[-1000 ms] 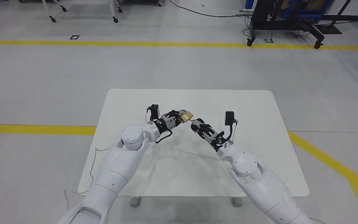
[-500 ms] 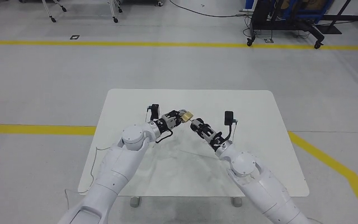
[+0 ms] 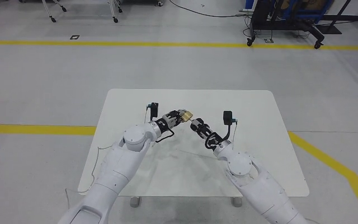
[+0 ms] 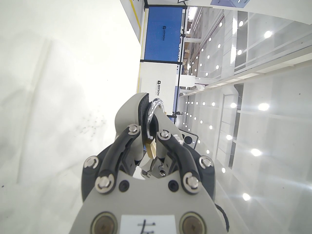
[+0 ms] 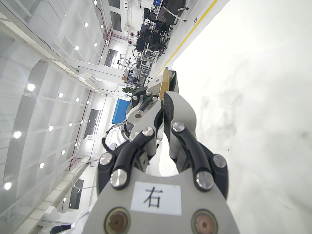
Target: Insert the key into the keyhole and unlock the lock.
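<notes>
The left gripper [image 3: 179, 116] was up over the middle of the white bench [image 3: 246, 168]. Its jaws were clamped on the lock [image 3: 186, 116], a small gold padlock. In the left wrist view, the silver loop [image 4: 152, 113] of the lock sat squeezed between the two fingers. The gold body lay lower down, between the black bars.

The right gripper [image 3: 195, 124] was just beside the left one, tip to tip. In the right wrist view, the thin gold edge of the lock stood right at its tips, with the left gripper behind it. The right jaws were pulled close together. I could not tell what was between them. Both arms met above the bench, and the lock did not rest on it.
</notes>
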Controlling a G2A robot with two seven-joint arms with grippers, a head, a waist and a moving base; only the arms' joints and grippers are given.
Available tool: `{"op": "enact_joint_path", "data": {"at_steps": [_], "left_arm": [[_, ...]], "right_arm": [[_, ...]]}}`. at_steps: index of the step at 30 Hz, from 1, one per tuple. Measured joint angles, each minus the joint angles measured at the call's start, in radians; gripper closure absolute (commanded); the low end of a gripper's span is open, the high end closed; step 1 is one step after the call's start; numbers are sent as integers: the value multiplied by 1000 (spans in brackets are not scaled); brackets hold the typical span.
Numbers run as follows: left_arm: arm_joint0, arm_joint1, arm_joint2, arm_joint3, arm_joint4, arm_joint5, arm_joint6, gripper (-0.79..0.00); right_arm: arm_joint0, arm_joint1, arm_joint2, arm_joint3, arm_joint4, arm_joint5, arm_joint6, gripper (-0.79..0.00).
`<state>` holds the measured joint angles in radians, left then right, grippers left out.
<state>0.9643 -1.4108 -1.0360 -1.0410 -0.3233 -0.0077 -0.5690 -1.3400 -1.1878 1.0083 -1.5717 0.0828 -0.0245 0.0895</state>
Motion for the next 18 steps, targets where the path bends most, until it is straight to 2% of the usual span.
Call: {"op": "enact_joint_path", "data": {"at_steps": [7,18], "left_arm": [[5,3,-1,-8,36,-31,1,0],[8,2,2,-12,61,-26,14,0]], "right_arm": [[2,-7,2,-3,-17,28,1,0],[22,-26,-9,20,-35,50,-22,0]]}}
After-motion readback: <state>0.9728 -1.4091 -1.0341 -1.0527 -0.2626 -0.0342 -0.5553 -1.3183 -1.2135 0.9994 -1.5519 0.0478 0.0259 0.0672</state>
